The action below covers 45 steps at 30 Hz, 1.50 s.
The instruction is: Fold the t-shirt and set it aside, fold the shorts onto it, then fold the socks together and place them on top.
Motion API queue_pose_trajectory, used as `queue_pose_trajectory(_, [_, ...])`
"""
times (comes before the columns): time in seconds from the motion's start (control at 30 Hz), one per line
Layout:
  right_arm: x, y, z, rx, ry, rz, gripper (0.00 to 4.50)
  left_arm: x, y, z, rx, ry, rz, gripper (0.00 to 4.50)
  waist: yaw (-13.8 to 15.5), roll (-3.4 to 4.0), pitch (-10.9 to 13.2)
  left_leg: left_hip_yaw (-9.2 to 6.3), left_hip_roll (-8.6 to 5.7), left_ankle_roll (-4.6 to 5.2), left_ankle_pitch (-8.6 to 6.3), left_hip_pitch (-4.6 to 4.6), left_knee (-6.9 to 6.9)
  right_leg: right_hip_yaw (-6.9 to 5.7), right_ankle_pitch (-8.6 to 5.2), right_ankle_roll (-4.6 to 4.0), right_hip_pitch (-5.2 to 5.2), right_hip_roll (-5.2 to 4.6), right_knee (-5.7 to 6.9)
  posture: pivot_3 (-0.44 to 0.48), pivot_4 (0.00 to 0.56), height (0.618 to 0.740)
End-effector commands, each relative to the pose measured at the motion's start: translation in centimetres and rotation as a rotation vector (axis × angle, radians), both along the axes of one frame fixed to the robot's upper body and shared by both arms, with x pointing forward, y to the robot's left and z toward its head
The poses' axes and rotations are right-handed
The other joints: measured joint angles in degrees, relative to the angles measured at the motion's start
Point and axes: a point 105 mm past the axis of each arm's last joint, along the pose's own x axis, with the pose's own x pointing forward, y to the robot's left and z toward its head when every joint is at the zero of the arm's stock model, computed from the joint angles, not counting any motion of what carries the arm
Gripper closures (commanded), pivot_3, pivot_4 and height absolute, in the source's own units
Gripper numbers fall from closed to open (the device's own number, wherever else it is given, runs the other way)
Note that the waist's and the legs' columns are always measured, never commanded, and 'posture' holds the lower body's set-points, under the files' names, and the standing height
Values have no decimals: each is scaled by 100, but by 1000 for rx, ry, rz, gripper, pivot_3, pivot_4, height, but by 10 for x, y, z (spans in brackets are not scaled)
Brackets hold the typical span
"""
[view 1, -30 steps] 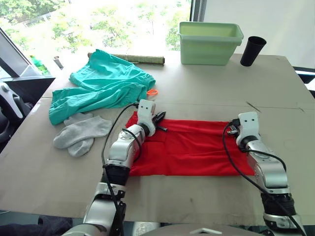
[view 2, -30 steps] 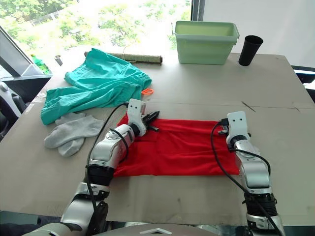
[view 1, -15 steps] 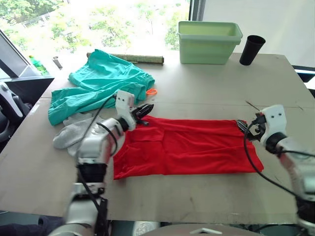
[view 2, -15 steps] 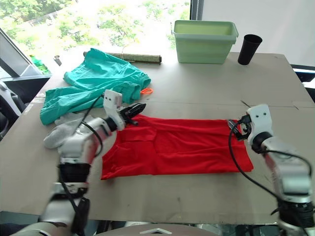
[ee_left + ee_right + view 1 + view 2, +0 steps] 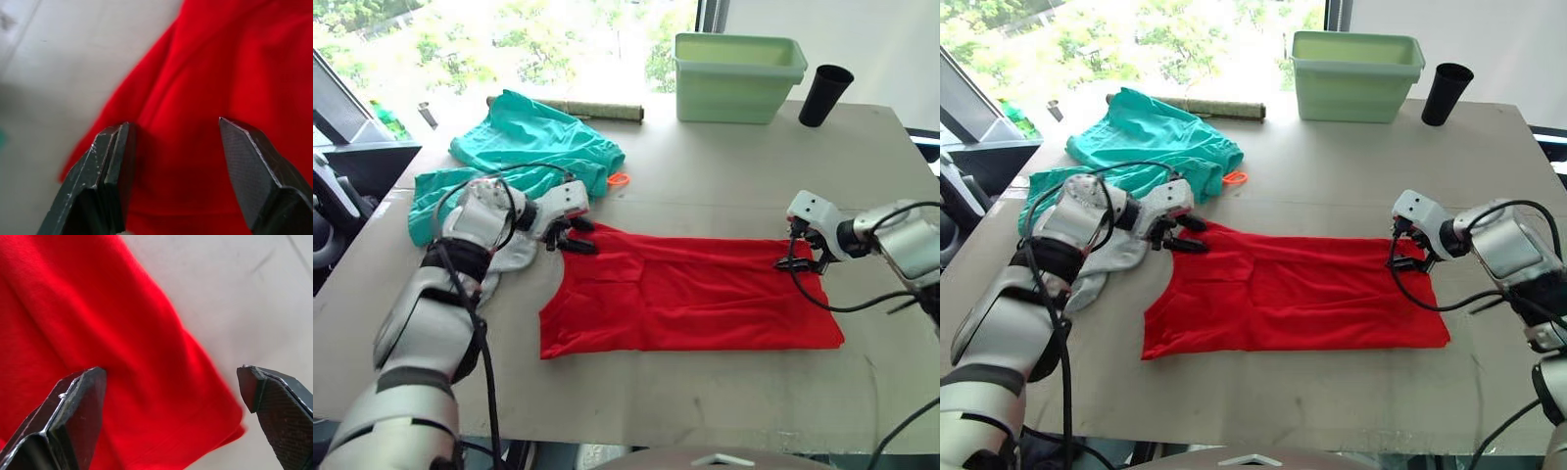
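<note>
Bright red soft-fabric t-shirt point(image 5: 690, 299) flat in long band, only partly folded — not yet set aside. Left gripper point(image 5: 570, 235) at its far-left corner, fingers point(image 5: 110, 161) spread over red cloth, nothing pinched. Right gripper point(image 5: 800, 255) at far-right corner, likewise open. Crumpled teal fabric shorts point(image 5: 533, 152) beyond left gripper, pale grey knit socks point(image 5: 1107, 266) just behind it — both untouched.

A red t-shirt point(image 5: 1293, 304) lies folded into a long band across the tabletop point(image 5: 1332, 186), the left gripper point(image 5: 1181, 233) at its far left corner and the right gripper point(image 5: 1406, 250) at its far right corner. Teal shorts point(image 5: 1151, 147) and grey socks point(image 5: 1102, 266) sit to the left; a green bin point(image 5: 1356, 61) and black cup point(image 5: 1446, 93) stand at the far edge.
</note>
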Motion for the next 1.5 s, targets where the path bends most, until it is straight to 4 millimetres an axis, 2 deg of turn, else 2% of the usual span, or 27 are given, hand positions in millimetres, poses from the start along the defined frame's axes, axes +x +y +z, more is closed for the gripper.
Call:
queue_pose_trajectory(0.03, [0,-9,-13,-131,33,28,1377,-5,12,-29,144,66,-16,2061,2,3,-13,1,1,0,0,4,0,0,0,0,2,0,2,0,150,740])
queue_pose_trajectory(0.07, [0,-11,-13,-145,33,31,1737,-8,12,-33,149,92,-29,2283,0,3,-19,4,1,1,-1,9,0,2,0,0,5,-1,4,0,150,740])
queue_pose_trajectory(0.13, [-1,-14,-13,-178,33,44,2869,-16,15,-39,161,141,-59,3325,-2,4,-22,4,6,2,-1,20,1,2,-1,1,12,-4,7,0,150,740])
queue_pose_trajectory(0.2, [-6,-19,-10,-218,29,60,3854,-25,13,-41,102,218,-54,4279,-16,7,-24,3,16,2,-1,24,21,3,-1,-1,12,-6,28,0,150,740])
queue_pose_trajectory(0.23, [-8,-21,-9,-241,28,71,4336,-31,13,-42,64,264,-39,4500,-31,11,-26,3,19,2,-1,24,29,3,-1,-2,12,-8,35,0,150,740])
queue_pose_trajectory(0.27, [-9,-23,-8,-259,25,83,4464,-38,13,-41,32,302,-23,4500,-48,20,-32,3,21,2,-1,23,34,3,-2,-3,12,-11,41,0,150,740])
queue_pose_trajectory(0.33, [-4,-22,-4,-299,-4,116,4464,-55,14,-41,-2,339,-4,4500,-88,29,-38,6,22,6,-4,25,39,6,-2,-3,11,-16,47,0,150,740])
queue_pose_trajectory(0.4, [9,-21,2,-345,-49,141,4464,-73,11,-39,-41,350,36,4500,-177,31,-39,17,24,5,-4,33,39,22,-1,-1,9,-15,57,0,150,740])
queue_pose_trajectory(0.53, [56,-4,13,-499,-194,227,4464,-102,-4,-35,-211,347,232,4500,-242,37,-29,46,24,6,-5,72,19,51,-4,2,11,-11,77,0,150,740])
queue_pose_trajectory(0.57, [72,10,19,-531,-255,250,4464,-107,-6,-33,-283,339,327,4500,-242,36,-28,54,23,6,-5,83,8,57,-5,1,12,-11,83,0,150,740])
queue_pose_trajectory(0.63, [90,30,28,-575,-342,293,4464,-118,-7,-30,-371,329,475,4500,-282,39,-20,67,24,5,-4,96,-5,71,-4,2,10,-8,87,0,150,740])
queue_pose_trajectory(0.73, [107,70,40,-604,-481,380,4464,-145,-6,-33,-456,333,677,4500,-259,21,-11,56,26,-8,4,90,-8,65,-4,2,7,-3,96,0,150,740])
queue_pose_trajectory(0.83, [114,118,52,-581,-634,450,4464,-177,-15,-42,-530,336,826,4500,-233,16,-14,57,29,-36,20,90,-14,66,-5,2,9,-5,85,0,150,740])
queue_pose_trajectory(0.9, [111,150,46,-553,-675,506,4464,-192,-34,-53,-594,334,912,4500,-229,15,-15,60,27,-39,19,90,-22,66,-4,2,11,-12,76,0,150,740])
queue_pose_trajectory(0.97, [108,160,37,-549,-690,528,3858,-192,-44,-58,-613,284,967,4500,-188,15,-15,58,24,-42,18,101,-26,61,-3,1,31,-22,59,0,150,740])
queue_pose_trajectory(1.0, [109,160,36,-537,-702,515,3529,-190,-48,-56,-658,295,978,4155,-135,20,-12,40,21,-43,18,100,-25,46,-4,0,39,-30,59,0,150,740])
queue_pose_trajectory(1.03, [109,158,34,-516,-708,495,2988,-189,-50,-54,-689,308,972,3765,-103,23,-10,16,12,-56,25,97,-26,29,-2,-4,41,-42,62,0,150,740])
queue_pose_trajectory(1.07, [110,154,33,-493,-705,466,2746,-188,-47,-54,-676,304,964,3587,-66,23,-10,5,7,-87,19,97,-26,19,-3,-15,41,-53,64,0,150,740])
queue_pose_trajectory(1.13, [112,140,34,-447,-685,403,1795,-184,-34,-54,-639,309,915,2644,-73,24,-10,-25,4,-111,27,97,-24,-1,-3,-46,50,-83,62,0,150,740])
queue_pose_trajectory(1.17, [114,132,39,-369,-673,335,1373,-181,-30,-50,-648,332,855,2234,-79,25,-10,-34,4,-118,32,100,-25,-6,2,-54,53,-83,63,0,150,740])
queue_pose_trajectory(1.2, [115,126,45,-283,-662,270,1299,-179,-27,-45,-661,357,789,1710,-89,26,-9,-41,4,-124,36,101,-25,-10,2,-57,54,-82,68,0,150,740])
queue_pose_trajectory(1.3, [113,114,55,60,-599,76,1299,-169,-19,-31,-656,396,600,700,-175,31,-6,-69,6,-135,45,99,-26,-30,4,-62,56,-76,71,0,150,740])
queue_pose_trajectory(1.33, [110,108,58,208,-579,-5,1299,-164,-17,-27,-634,394,518,700,-196,31,-6,-72,7,-136,47,100,-32,-35,3,-63,62,-74,72,0,150,740])
queue_pose_trajectory(1.4, [95,90,60,391,-572,-144,1299,-157,-15,-20,-601,422,397,700,-222,34,-5,-88,15,-112,63,99,-41,-52,-3,-73,71,-70,64,0,150,740])
queue_pose_trajectory(1.5, [65,61,54,541,-580,-396,1299,-144,-13,-17,-518,405,262,700,-192,33,-6,-86,18,-111,64,95,-87,-53,0,-66,67,-69,36,0,150,740])
